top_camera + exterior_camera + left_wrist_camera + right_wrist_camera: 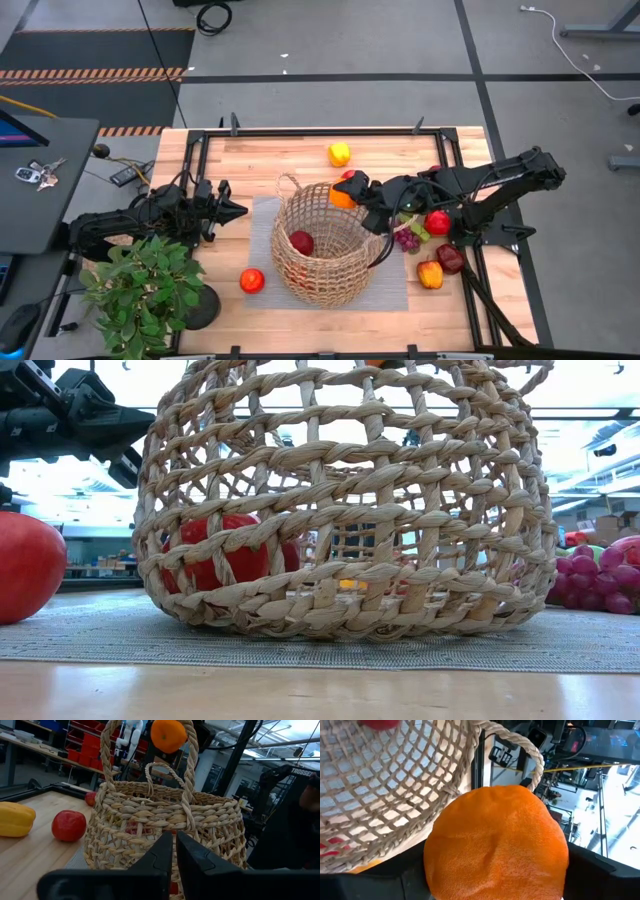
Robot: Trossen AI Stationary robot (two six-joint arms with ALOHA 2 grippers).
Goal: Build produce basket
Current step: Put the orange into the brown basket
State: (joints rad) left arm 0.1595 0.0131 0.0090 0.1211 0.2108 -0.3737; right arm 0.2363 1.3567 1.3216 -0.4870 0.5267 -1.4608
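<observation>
Orange (342, 196) sitting clamped in right gripper (349, 189) over far rim of basket (322, 243); 2 red pieces (301, 242) lying inside. Left gripper (240, 210) waiting closed, left of basket.

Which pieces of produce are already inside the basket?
The dark red apple and the brighter red piece lying on the basket's floor; the orange is over the rim in the right gripper.
</observation>
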